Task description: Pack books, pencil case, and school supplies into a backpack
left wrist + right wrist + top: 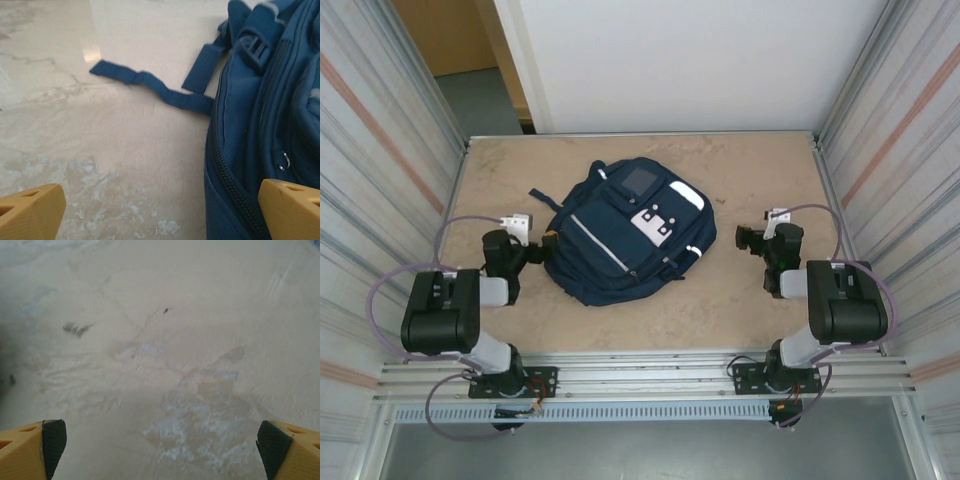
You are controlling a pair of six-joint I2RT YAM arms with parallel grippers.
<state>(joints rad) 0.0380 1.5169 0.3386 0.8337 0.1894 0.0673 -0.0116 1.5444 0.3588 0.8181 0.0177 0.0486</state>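
On the table [740,310], the backpack [610,250] lies front-up

The table [740,300] bears 1 backpack [615,250], with 2 loose strap ends [150,85] and 1 buckle [255,47] counted on it. 2 arms [445,310] stand at the near edge with 2 grippers, the left gripper [542,247] and the right gripper [747,238], each with 2 yellow fingers [30,210].
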